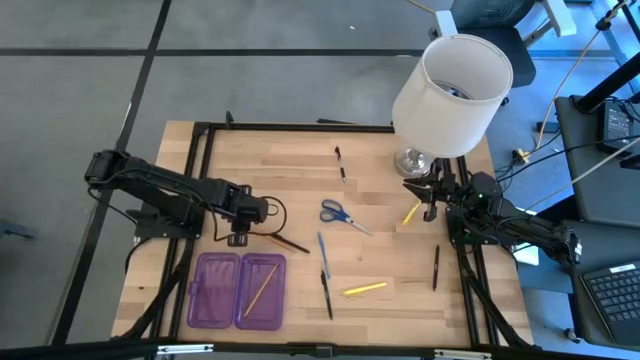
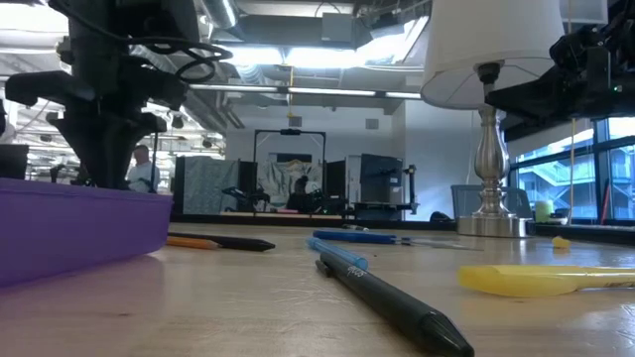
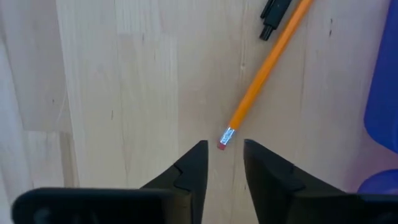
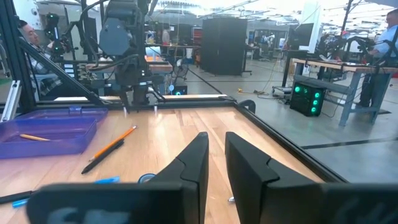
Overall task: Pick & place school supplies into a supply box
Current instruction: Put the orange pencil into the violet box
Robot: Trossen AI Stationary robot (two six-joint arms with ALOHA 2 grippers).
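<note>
The long orange wooden pencil point(image 3: 261, 84) lies on the pale wood-plank desk point(image 3: 124, 93), its eraser end just ahead of the left jaws' gap. The short black plastic pen point(image 3: 275, 17) lies farther ahead, beside it.

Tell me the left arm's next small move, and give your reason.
Probably lower the left gripper a little and close on the orange pencil. Its eraser end lies right at the gap between the open fingers, apart from them, on the bare table beside the purple case.
</note>
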